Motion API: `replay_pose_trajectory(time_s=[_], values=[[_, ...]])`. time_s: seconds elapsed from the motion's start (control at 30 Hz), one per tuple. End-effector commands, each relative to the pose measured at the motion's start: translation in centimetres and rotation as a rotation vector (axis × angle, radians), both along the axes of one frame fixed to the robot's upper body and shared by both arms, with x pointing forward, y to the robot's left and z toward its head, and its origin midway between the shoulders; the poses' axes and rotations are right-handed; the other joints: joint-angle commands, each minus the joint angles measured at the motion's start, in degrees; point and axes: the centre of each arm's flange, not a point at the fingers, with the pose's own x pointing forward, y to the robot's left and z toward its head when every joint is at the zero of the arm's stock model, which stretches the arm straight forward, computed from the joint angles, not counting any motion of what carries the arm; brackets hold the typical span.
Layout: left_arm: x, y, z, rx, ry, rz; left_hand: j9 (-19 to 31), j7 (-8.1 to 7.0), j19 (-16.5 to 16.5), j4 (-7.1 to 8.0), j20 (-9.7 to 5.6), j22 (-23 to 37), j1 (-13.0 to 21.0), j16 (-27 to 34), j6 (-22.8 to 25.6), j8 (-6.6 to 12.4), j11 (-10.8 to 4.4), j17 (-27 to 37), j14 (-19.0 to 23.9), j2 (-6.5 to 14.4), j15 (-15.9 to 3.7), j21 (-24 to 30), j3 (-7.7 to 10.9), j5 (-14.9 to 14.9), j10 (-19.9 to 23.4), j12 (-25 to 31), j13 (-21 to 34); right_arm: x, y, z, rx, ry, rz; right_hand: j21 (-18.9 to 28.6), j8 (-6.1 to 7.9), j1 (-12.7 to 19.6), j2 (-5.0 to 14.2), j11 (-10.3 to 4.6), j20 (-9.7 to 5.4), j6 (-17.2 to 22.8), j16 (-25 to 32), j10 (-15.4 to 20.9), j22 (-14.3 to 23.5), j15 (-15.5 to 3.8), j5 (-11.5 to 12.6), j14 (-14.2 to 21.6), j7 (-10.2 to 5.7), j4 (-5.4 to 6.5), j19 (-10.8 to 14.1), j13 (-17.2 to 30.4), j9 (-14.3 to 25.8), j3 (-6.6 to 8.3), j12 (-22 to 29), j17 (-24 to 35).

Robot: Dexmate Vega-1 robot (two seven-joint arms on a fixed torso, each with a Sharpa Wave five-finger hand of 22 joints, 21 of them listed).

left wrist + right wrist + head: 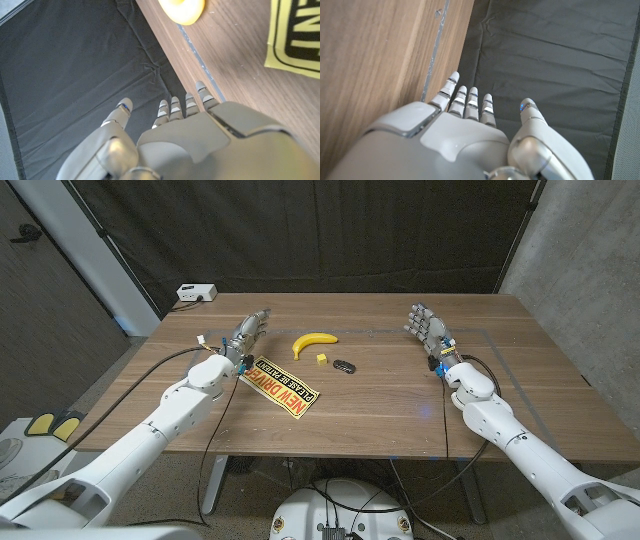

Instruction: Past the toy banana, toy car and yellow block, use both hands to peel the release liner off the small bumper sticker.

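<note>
Bumper sticker [283,387] flat on table [400,395], untouched; left hand [247,337] & right hand [427,328] both spread, empty. Pin one corner w/ left, pick liner edge w/ right

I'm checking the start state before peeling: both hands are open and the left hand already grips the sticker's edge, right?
Not quite. The head view shows the left hand open beside the sticker, gripping nothing. The right hand is open too.
</note>
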Motion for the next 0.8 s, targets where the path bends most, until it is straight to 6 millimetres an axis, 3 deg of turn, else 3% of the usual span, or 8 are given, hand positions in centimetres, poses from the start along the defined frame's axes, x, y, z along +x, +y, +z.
replay_pose_trajectory(time_s=[0.03, 0.33, 0.47, 0.6, 0.8], values=[[-2.5, 0.3, 1.2, 0.142, 0.036, 0.121, 0.2, 0.02, 0.0, -0.88, 0.36, 0.1, 1.3, 0.6, 0.7, 0.4, 0.21, 0.2, 0.8, 0.0, 0.21, -0.3, 0.19, -0.1, 0.6, 0.3, 0.1, -0.8, 0.1, -0.4, 0.008, -0.014, 0.0, -0.1, 0.17, 0.4, 0.18, -0.22, 0.16, 0.5, 0.5, 0.7, 0.1, 0.09, 0.3, 0.7, 0.11, -0.02, 0.5, 0.1, 0.3, 0.11, 0.3, 0.3], [-3.8, 0.6, 2.6, 0.24, 0.077, 0.204, 0.3, -0.12, -0.3, -2.57, 0.31, 0.1, 2.4, 0.6, 1.4, 0.45, 0.0, 0.3, 1.4, -0.9, 0.26, -0.7, 0.22, -0.1, 1.3, 0.4, 0.1, -1.2, 0.0, -0.7, 0.015, -0.024, 0.001, -0.2, 0.19, 0.3, 0.19, -0.14, 0.08, 0.6, 0.5, 0.8, 0.1, 0.05, 0.3, 0.7, 0.15, 0.03, 0.6, 0.1, 0.3, 0.06, 0.3, 0.3], [-4.4, 0.7, 3.2, 0.293, 0.099, 0.245, 0.7, 1.45, 1.0, -5.4, -0.06, 0.4, 4.1, 1.8, 8.2, 1.85, 1.04, 0.5, 6.3, -1.6, -0.32, -0.7, -0.68, -0.2, 7.5, 2.5, 0.7, -1.2, -0.1, -1.0, 0.022, -0.025, 0.001, -0.2, 0.22, 0.3, 0.19, -0.16, 0.07, 0.7, 0.5, 0.8, 0.1, 0.09, 0.3, 0.8, 0.17, 0.06, 0.6, 0.1, 0.3, 0.04, 0.3, 0.4], [-4.7, 0.9, 4.0, 0.339, 0.124, 0.255, 0.8, 1.46, 1.6, -5.99, -0.09, 0.5, 4.5, 2.5, 9.0, 1.75, 1.09, 0.7, 8.6, -1.7, -0.8, -0.7, -1.12, -0.2, 8.7, 2.9, 1.0, -1.3, -0.1, -1.3, 0.029, -0.024, 0.001, -0.3, 0.21, 0.2, 0.23, -0.12, 0.07, 0.7, 0.5, 0.8, 0.1, 0.13, 0.3, 0.7, 0.15, 0.09, 0.6, 0.1, 0.3, 0.02, 0.3, 0.4], [-4.9, 1.1, 5.4, 0.442, 0.191, 0.275, 0.8, 0.9, 1.2, -6.5, -0.14, 0.5, 4.8, 2.0, 7.9, 1.06, 0.81, 0.8, 8.1, -1.8, -0.96, -0.9, -1.41, -0.2, 8.0, 2.6, 1.2, -1.4, -0.2, -1.5, 0.031, -0.025, -0.001, -0.4, 0.24, 0.2, 0.22, -0.16, 0.09, 0.8, 0.5, 0.8, 0.1, 0.13, 0.3, 0.7, 0.21, 0.12, 0.7, 0.1, 0.3, -0.01, 0.3, 0.4]])
